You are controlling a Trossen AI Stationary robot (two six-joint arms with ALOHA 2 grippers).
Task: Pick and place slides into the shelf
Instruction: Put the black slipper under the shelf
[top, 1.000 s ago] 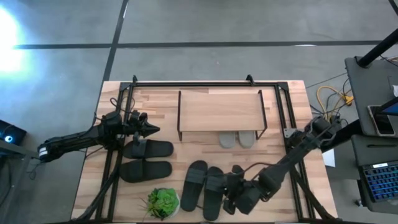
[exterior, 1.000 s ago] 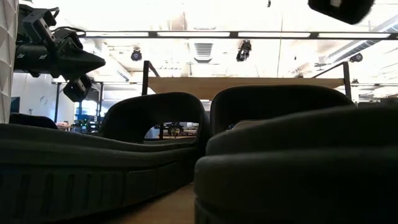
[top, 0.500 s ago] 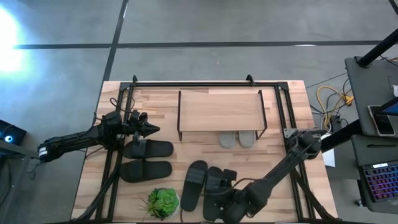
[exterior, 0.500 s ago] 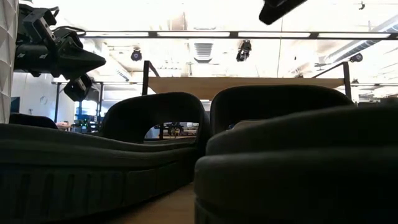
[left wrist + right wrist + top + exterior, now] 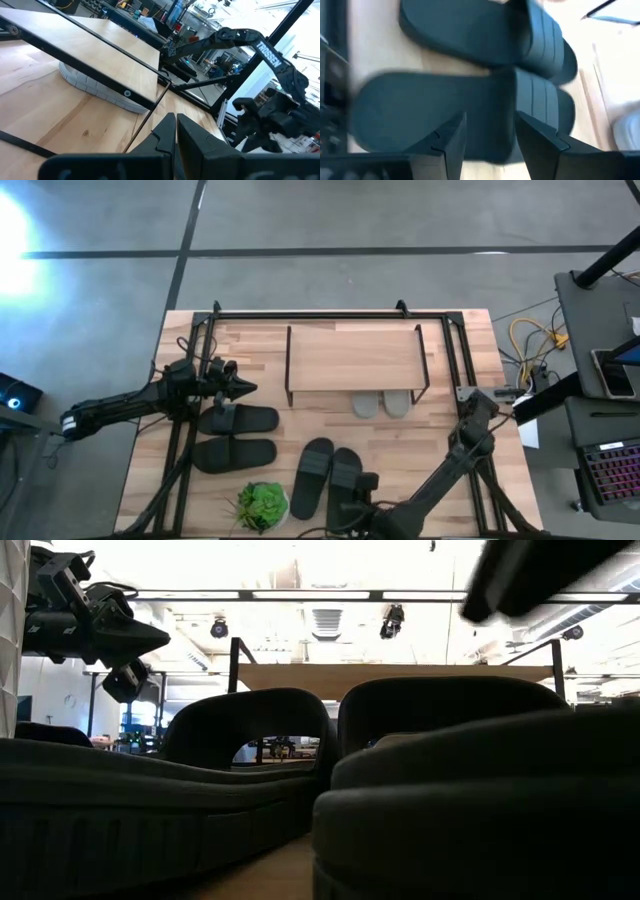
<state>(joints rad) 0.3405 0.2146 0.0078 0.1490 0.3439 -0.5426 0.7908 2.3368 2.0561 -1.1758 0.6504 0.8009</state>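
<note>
only the light grey slides (image 5: 382, 404) sit under the shelf (image 5: 352, 357).

Under the shelf (image 5: 352, 357), the right half is taken by the light grey pair (image 5: 382, 404), whose heels stick out past the front edge; the left half shows bare counter (image 5: 320, 425) and stays open to a reach from the front. The shelf's thin black legs bound that opening on either side. In front, the charcoal pair (image 5: 327, 476) lies near the counter's front edge, with the right end effector (image 5: 489, 134) spread above one of them. The black pair (image 5: 236, 436) and the plant (image 5: 262, 504) crowd the front left, just beside the closed left end effector (image 5: 240, 389). A clear strip of counter runs between the charcoal pair and the shelf.
</note>
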